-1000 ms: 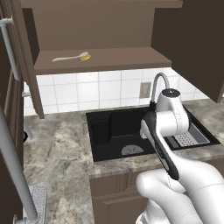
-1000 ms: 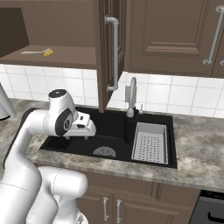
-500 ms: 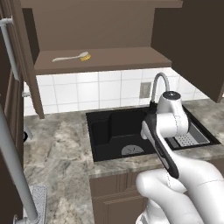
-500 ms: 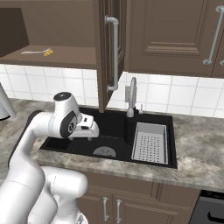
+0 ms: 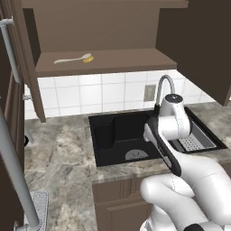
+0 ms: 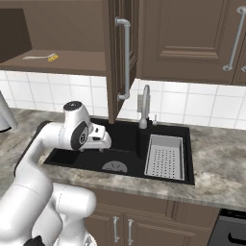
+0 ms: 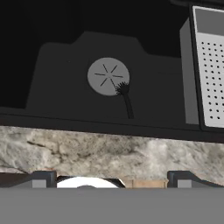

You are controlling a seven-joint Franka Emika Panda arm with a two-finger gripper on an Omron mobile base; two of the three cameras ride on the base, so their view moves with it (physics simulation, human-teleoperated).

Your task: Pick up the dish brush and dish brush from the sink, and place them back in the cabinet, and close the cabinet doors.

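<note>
The black-handled dish brush [image 7: 126, 99] lies on the floor of the black sink [image 7: 57, 61], its bristle head at the edge of the round grey drain [image 7: 107, 76]. My gripper [image 7: 111, 179] hovers above the sink's front rim, open and empty, with a fingertip [image 7: 41, 178] at each side. In the right base view the gripper [image 6: 96, 146] hangs over the sink [image 6: 72, 156] to the left of the drain. The whitish dish brush with the yellow head [image 5: 72, 59] rests on the shelf of the open cabinet [image 5: 113, 63]. Both cabinet doors [image 6: 117, 57] stand open.
A grey perforated rack [image 6: 165, 156] fills the sink's right part. The curved faucet [image 6: 144, 105] rises behind the basin. The marbled counter [image 5: 58, 158] stretches to the left. An open door [image 5: 203, 40] juts out at the right, another [image 5: 13, 63] at the left.
The hand has crept a little to the right and down over the sink. The gripper stays open. Neither brush has moved.
</note>
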